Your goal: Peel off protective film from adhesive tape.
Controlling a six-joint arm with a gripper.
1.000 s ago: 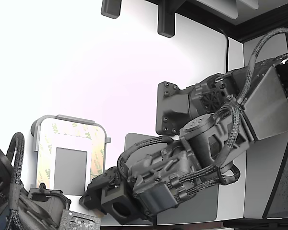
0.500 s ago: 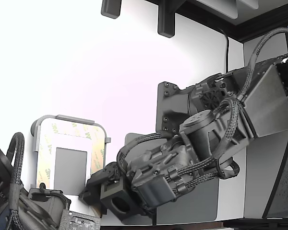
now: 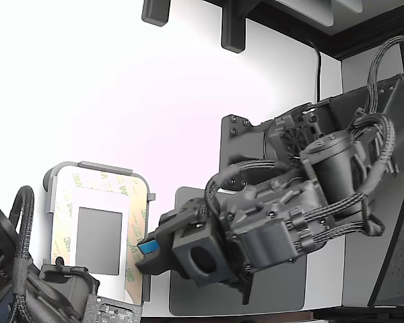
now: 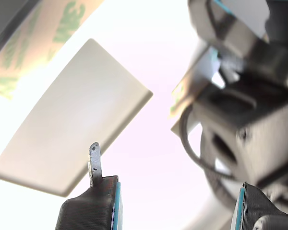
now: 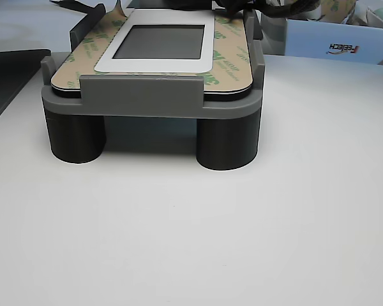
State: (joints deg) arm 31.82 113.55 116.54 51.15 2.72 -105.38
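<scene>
Gripper [image 3: 148, 254] looks spread open with nothing pinched, sitting right beside the film strip's [image 3: 136, 222] lifted lower end on the plate [image 3: 97, 176].

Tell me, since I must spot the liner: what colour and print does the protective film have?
Peach-tan with green 3M logos on the protective film, clearest in the other view.

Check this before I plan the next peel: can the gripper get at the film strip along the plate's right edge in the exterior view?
Probably yes. The gripper hangs open right beside the protective film, and nothing shows between them. The grey fixture wall alongside may crowd the fingers.
</scene>
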